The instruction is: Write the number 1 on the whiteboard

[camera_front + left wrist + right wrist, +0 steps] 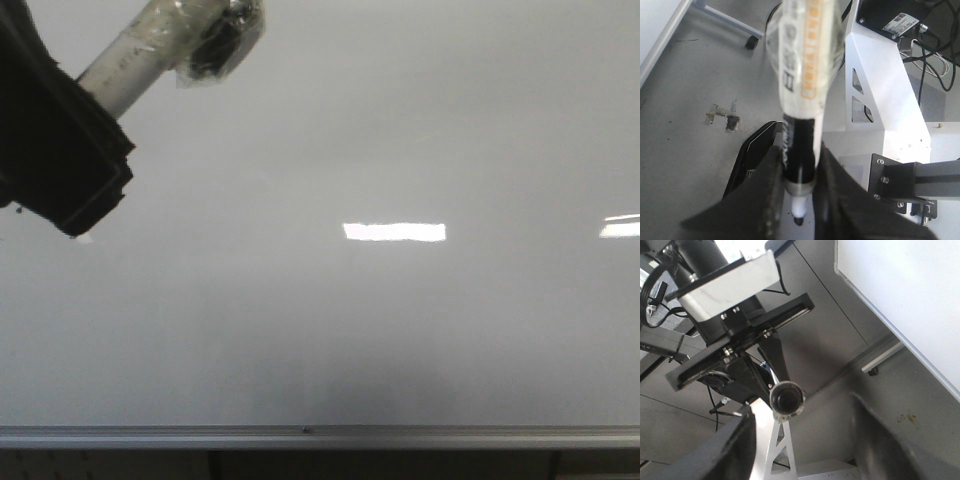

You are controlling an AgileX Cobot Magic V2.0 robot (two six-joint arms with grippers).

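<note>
The whiteboard fills the front view, with its silver edge strip along the bottom. No number 1 stroke shows on it. My left gripper is at the top left, shut on a white marker whose far end carries a black taped lump. In the left wrist view the fingers clamp the marker, its uncapped tip pointing back between them. My right gripper is open and empty, off the board. Its view shows the marker's round end and the whiteboard.
Two bright rectangular light glares lie on the board. A white robot frame and a black box with cables stand beyond the left gripper. Grey floor with small debris lies below.
</note>
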